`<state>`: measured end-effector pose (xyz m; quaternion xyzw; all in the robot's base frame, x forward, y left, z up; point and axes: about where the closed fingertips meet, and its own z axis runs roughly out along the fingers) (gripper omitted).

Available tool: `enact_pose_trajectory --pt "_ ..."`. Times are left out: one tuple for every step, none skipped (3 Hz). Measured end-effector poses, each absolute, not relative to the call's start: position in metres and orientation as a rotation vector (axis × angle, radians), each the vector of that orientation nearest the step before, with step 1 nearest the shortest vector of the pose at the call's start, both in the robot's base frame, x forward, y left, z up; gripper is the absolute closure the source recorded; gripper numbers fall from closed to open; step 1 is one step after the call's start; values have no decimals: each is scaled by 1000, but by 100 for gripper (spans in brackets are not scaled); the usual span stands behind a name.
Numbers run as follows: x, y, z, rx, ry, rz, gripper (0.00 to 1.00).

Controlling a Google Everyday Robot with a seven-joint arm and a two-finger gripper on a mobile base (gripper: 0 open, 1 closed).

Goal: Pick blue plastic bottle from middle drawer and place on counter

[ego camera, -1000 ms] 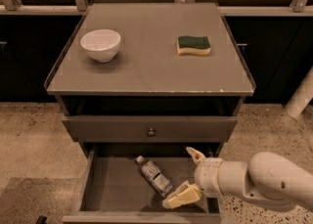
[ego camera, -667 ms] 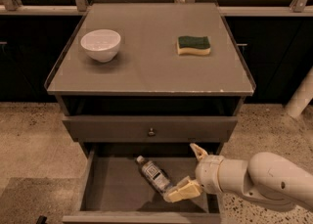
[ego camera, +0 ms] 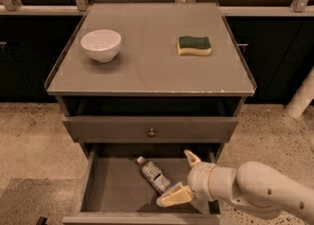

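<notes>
Hovering inside the open middle drawer (ego camera: pixel 112 189), the gripper (ego camera: pixel 182 177) is sitting just right of the blue plastic bottle (ego camera: pixel 153 175), jaws spread wide and grasping nothing.

The bottle is lying flat on the drawer floor, its white cap pointing back-left and its base just beside the lower fingertip (ego camera: pixel 168 200). Up on the counter (ego camera: pixel 147 74), a white bowl (ego camera: pixel 100 44) is resting at the left and a green-and-yellow sponge (ego camera: pixel 194 45) at the right.

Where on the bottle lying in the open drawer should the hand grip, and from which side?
Probably mid-body, on the label. The bottle lies flat in the drawer, cap toward back-left, so close across its width from the right, where the open hand sits beside its base.
</notes>
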<state>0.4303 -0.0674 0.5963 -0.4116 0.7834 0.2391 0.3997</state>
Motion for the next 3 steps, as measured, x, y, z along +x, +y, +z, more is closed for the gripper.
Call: enact_pose_trajectory --pt "432 -39 544 -1037 2018 607 0" --pt "438 -18 506 -1066 2063 569 0" --pt "443 -11 506 -1078 2055 554 0"
